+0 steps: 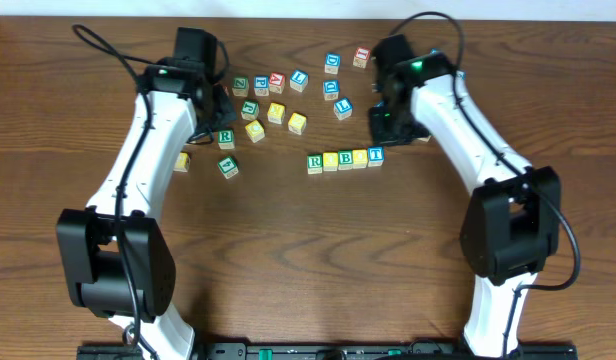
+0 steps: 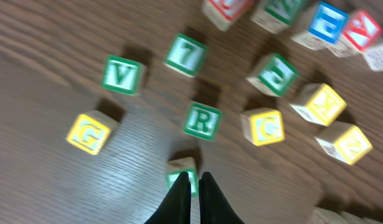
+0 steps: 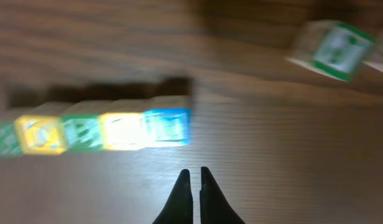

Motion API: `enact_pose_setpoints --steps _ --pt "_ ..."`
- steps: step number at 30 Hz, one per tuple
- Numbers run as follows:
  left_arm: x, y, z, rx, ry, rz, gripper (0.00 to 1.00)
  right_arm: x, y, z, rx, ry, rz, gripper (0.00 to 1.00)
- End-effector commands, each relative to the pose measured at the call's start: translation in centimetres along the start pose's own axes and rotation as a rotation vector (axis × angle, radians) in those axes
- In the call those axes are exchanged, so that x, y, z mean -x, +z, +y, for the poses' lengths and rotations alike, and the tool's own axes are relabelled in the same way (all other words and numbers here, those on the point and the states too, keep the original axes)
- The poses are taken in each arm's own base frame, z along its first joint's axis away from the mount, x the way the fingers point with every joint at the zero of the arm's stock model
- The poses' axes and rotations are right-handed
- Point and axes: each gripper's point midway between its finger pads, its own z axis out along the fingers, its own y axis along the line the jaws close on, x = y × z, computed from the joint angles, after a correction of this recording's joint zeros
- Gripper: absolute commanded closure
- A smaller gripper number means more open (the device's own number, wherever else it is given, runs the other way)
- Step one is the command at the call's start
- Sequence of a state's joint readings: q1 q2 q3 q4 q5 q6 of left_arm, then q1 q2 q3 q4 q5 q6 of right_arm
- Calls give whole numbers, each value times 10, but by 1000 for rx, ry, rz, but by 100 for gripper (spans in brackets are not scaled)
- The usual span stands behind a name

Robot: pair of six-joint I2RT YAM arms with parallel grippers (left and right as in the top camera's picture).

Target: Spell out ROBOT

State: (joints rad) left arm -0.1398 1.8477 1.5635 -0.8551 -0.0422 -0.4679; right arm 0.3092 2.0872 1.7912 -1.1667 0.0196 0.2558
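— Which hand is sitting nearer the word?

— The right gripper [image 3: 195, 173]. Its fingers are pressing together with nothing between them. The blue T [image 3: 168, 126] is lying just ahead of its tips and a touch to their left, apart from them.

— And the rest of it?

— The row [image 1: 345, 159] is running from the T straight off to that hand's left, its long axis lying crosswise to the fingers. Going outward: the near yellow [image 3: 123, 130], the green B [image 3: 83, 132], the far yellow [image 3: 39, 134], then the R [image 3: 0, 138] at the far end. Each cube is touching the next. The wrist view is blurring, so I'm reading the letters from above.

— So it's spelling ROBOT?

— I'm judging yes, though the yellow faces are showing too small for me to read. Any tidying push would be coming in at the T end, along the row.

— What's the left gripper [image 2: 196, 177] doing?

— It's also closed and holding nothing, and it's hanging well apart from the row. A stray cube [image 2: 181, 167] is sitting right at its tips, and a spare R [image 2: 202, 121] is lying just beyond, ahead.
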Motion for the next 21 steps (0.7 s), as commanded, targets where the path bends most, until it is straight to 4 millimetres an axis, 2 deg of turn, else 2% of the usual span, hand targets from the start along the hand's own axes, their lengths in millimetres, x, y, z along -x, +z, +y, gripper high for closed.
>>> enact_pose_setpoints --steps 1,4,7,9,13,21 --pt "-14 9 -16 -10 40 29 93 -1 9 -17 -13 102 20 99" --pt "-26 15 -36 -55 73 60 93 -3 24 -20 -2 115 38 98" --pt "-39 26 -50 -90 95 107 93 -8 39 -14 39 117 54 99" --pt "-45 37 -50 -76 102 134 93 -9 52 -5 95 118 48 99" --pt "-52 45 -48 -62 103 169 93 -8 62 7 163 117 32 99" --pt "-62 45 -58 -110 109 216 92 -10 70 8 166 128 26 99"
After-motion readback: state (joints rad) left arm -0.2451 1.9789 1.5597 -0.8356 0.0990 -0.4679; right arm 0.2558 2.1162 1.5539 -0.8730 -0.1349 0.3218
